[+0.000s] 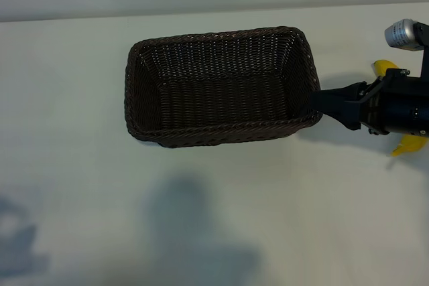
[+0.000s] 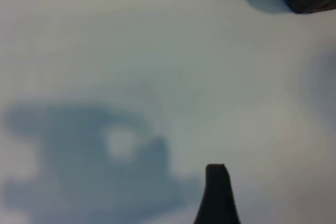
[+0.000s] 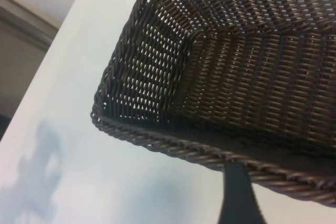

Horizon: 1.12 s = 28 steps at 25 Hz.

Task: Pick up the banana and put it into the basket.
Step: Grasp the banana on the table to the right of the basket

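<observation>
Right arm's bulky wrist sits closest to us in the exterior view, and it hides most of the banana (image 1: 384, 67). We only get two yellow ends poking out, one on each side of the arm. As far as we can tell the banana lies on the table (image 1: 80, 98) under the wrist, just beside the basket (image 1: 221, 137) at its right end and not in it. The basket looks empty in both the exterior and right wrist views

The right gripper (image 1: 330, 105) is released and carrying nothing, with its tip held above the basket's right rim. So the jaws are past the fruit and on the basket side of it, and we'd call the pick not yet done

How we'd do it well:
- back the arm away from the basket until the jaws are over the banana's middle, not the stem end
- turn the wrist so the jaws cross the banana's narrow width
- come straight down and close gently, since it bruises easily and its curve could make it roll out
- lift well clear of the braided rim before moving across, so nothing clips the rim and shoves the basket
- let go low over the basket floor

The left gripper (image 2: 216, 195) hangs over bare table with its jaws apart, well out of the way, with only a basket corner in its view
</observation>
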### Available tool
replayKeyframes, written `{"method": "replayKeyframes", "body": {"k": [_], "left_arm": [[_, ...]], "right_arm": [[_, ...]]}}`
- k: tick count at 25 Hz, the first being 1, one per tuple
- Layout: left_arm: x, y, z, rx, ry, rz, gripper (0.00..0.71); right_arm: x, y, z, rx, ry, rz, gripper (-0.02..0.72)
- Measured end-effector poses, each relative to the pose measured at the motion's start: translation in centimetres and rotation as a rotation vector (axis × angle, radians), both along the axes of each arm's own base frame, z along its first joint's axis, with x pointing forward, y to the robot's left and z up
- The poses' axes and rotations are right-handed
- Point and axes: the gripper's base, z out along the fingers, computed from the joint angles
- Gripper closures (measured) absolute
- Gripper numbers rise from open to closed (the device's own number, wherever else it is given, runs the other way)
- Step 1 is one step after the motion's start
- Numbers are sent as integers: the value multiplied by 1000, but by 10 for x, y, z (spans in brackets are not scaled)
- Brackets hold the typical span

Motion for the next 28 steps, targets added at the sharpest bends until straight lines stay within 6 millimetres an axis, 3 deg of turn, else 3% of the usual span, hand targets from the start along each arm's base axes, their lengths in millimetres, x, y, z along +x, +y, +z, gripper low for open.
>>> {"method": "replayKeyframes", "body": {"k": [10,18,28], "left_arm": [[-1,3,0,-1,-11,118,136],[-33,5,2,-21,-207,120,136],[-34,5,2,-22,-213,120,136]], "right_arm": [[0,0,0,0,0,0,259],[0,0,0,0,0,0,259],[0,0,0,0,0,0,259]]}}
